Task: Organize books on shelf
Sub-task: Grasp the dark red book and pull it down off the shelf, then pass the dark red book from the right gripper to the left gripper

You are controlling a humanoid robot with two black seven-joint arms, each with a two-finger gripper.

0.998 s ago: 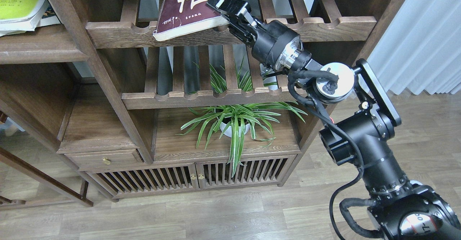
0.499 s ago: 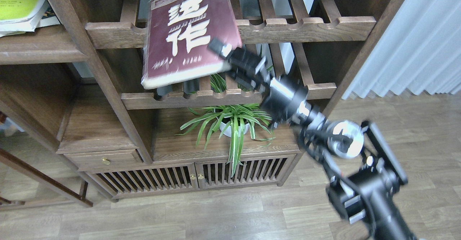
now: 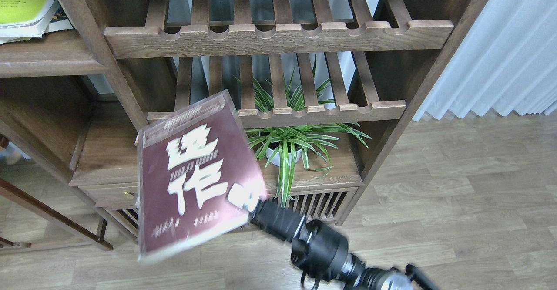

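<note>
Below the lower slatted rack (image 3: 278,113), the right gripper (image 3: 248,198) pinches the maroon book (image 3: 196,177) by one bottom corner, out in the air left of the spider plant (image 3: 285,144). Corner grip on a thick paperback looks sketchy: it could pivot, slip, or clip the rack on the way to the shelf (image 3: 48,57).

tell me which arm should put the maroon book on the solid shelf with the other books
Right. The right gripper already grips the maroon book by its corner; the left arm is out of view. The shelf is up left.
</note>
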